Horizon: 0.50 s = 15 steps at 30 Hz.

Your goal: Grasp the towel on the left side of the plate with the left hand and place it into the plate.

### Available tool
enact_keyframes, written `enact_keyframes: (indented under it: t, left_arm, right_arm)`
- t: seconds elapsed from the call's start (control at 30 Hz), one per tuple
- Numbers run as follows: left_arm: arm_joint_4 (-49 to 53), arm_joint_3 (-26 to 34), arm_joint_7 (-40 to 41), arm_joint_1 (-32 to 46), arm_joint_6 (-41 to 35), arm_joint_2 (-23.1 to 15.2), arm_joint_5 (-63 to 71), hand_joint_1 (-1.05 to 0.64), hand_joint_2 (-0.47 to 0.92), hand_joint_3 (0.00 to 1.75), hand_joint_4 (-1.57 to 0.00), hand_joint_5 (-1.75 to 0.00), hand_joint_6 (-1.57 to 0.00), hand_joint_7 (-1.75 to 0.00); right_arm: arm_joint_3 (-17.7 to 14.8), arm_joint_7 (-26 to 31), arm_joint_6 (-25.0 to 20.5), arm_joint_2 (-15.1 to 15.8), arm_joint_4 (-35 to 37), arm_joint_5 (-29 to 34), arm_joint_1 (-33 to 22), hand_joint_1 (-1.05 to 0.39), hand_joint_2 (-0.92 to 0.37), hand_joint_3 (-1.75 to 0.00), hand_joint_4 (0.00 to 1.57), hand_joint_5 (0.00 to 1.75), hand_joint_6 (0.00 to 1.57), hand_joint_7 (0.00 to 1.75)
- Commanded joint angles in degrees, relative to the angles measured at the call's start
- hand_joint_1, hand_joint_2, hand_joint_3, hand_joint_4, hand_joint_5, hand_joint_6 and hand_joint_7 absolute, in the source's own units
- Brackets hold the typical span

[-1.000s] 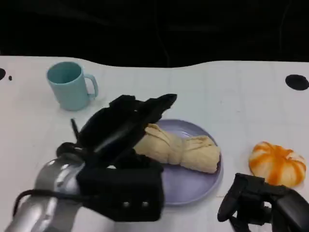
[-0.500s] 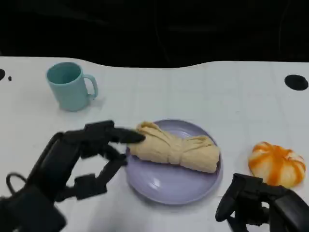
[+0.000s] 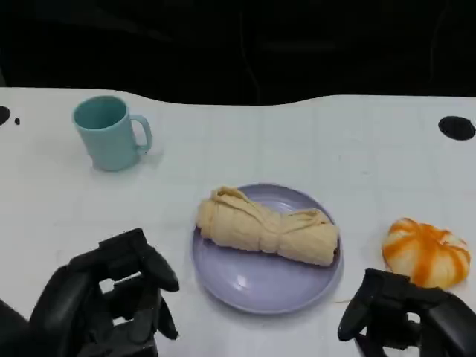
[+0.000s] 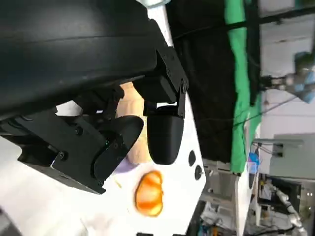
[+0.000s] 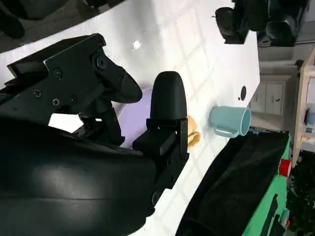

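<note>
The towel (image 3: 266, 232) lies on the plate (image 3: 256, 286), up and right of my left hand (image 3: 111, 301), which is released, empty. I'd draw that hand clear without nudging the rim.

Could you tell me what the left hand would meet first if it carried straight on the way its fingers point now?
I can't say whether it would be the purple plate: the left hand sits at its left, fingers pointing its way, with the towel beyond. Depth is unclear, so it might pass above.
</note>
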<state>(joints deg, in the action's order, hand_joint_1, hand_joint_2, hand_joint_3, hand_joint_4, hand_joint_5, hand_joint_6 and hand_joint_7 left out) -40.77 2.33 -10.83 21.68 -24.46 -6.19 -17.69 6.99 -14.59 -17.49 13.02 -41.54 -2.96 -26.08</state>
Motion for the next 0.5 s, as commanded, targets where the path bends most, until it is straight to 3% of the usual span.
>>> enact_keyframes:
  t: [0.03,0.5]
  left_arm:
    - [2.3,-0.1,-1.3,-0.3,-2.1,-0.7,-3.2,-0.03,0.48,1.40,-0.85,-1.75,-0.70,-1.72]
    - [6.8,-0.6,-1.8,-1.6,-3.8,-0.3,-7.4,-0.06,0.45,1.43,-0.86,-1.75,-0.73,-1.69]
  right_arm:
    - [-1.0,-0.6,1.9,0.8,0.8,-0.6,-0.6,0.03,-0.59,-1.11,0.73,1.75,0.63,1.45]
    - [-2.0,-1.1,4.5,0.6,2.8,-0.8,-0.6,0.05,-0.58,-1.14,0.72,1.75,0.62,1.46]
